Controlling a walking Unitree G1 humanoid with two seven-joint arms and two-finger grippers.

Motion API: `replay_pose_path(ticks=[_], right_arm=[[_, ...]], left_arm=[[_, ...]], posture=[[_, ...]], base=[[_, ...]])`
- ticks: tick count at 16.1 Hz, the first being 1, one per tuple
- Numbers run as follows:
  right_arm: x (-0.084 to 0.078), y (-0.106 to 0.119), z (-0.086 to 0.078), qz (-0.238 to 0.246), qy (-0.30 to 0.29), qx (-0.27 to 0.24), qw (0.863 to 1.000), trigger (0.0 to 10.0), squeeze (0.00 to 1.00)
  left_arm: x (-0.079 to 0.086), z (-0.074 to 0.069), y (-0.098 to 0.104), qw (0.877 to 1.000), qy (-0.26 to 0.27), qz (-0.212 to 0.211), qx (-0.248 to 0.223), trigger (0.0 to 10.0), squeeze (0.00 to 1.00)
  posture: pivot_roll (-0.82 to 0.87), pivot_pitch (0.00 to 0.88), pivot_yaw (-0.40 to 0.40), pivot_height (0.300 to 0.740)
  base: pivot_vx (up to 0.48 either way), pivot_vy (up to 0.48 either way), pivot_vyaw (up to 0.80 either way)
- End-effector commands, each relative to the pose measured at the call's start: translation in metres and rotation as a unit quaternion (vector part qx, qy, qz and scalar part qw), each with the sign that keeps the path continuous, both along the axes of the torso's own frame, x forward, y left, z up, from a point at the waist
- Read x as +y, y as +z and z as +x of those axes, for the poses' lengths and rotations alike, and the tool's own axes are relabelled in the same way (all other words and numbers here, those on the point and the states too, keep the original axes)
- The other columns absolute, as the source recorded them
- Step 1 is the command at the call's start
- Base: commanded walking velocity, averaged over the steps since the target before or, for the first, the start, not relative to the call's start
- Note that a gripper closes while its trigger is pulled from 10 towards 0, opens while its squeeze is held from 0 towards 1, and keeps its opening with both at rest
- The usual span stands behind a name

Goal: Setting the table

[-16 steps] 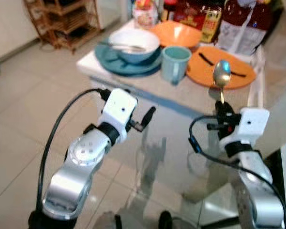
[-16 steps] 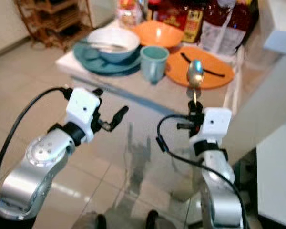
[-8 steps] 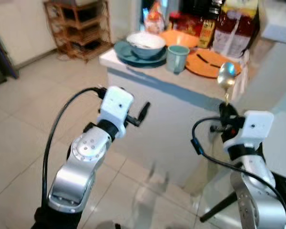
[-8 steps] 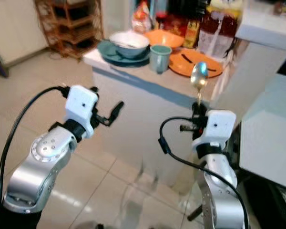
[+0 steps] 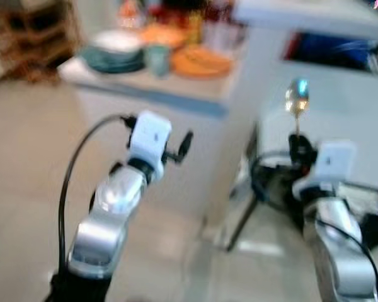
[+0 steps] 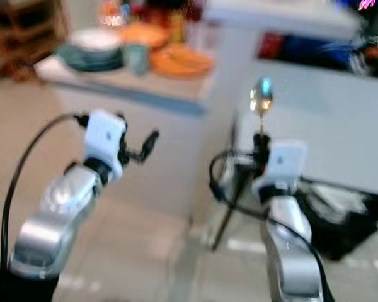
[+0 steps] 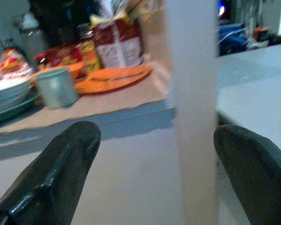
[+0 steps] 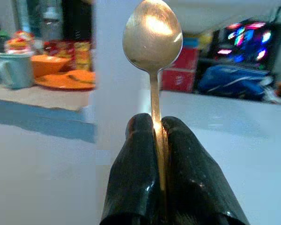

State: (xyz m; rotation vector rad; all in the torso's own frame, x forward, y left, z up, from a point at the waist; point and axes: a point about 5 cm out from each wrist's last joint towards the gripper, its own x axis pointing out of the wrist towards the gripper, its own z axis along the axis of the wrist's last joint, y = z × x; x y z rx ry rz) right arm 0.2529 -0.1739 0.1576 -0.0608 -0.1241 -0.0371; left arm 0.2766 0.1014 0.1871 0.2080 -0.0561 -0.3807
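The white counter (image 5: 176,94) carries the crockery along its near edge, blurred in the head views: a stack of teal plates with a pale bowl (image 5: 116,53) at its left end, a teal mug (image 7: 57,86) just beside them, then an orange plate (image 7: 113,78) with a dark utensil lying on it, and an orange bowl behind. Red snack packets (image 7: 114,44) stand at the back. To the right, past a white pillar, a second pale tabletop (image 8: 234,122) lies bare as far as the right wrist view shows.

The right pincer (image 8: 157,133) is clamped on the handle of a metal spoon (image 8: 152,35), held upright with its bowl on top, raised in front of the robot and well apart from both surfaces. The left pincer (image 7: 154,159) has its 2 fingers (image 7: 61,168) spread wide, gripping nothing, aimed toward the counter edge.

By my reading the job is at an early stage: 1 spoon is in transit, nothing is laid out as a place setting yet, and the plates, bowls and mug are left to be fetched.
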Motion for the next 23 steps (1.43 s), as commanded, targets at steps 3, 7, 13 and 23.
replay_pose_path(ticks=[3, 7, 13, 23], right_arm=[[-0.007, -0.001, 0.001, -0.024, -0.013, 0.001, 1.000, 10.0, 0.00], [-0.012, -0.002, 0.003, -0.015, -0.014, 0.007, 1.000, 10.0, 0.00], [-0.017, -0.003, 0.006, -0.004, -0.018, 0.011, 1.000, 10.0, 0.00], [-0.022, -0.005, 0.005, 0.002, -0.032, 0.024, 0.999, 10.0, 0.00]], left_arm=[[-0.006, 0.000, 0.002, 1.000, -0.006, -0.004, -0.009, 10.0, 0.00], [-0.008, 0.003, 0.003, 1.000, -0.005, -0.005, -0.012, 10.0, 0.00], [-0.010, 0.004, 0.003, 1.000, -0.006, -0.006, -0.014, 10.0, 0.00], [-0.010, 0.004, 0.002, 1.000, -0.009, 0.001, -0.013, 10.0, 0.00]], posture=[[0.02, 0.020, -0.024, 0.740], [0.01, 0.013, -0.021, 0.740], [0.01, 0.014, -0.025, 0.740], [0.00, 0.034, -0.018, 0.740]], base=[[0.000, -0.480, 0.00], [0.000, -0.480, 0.00], [0.000, -0.480, 0.00], [0.000, -0.480, 0.00]])
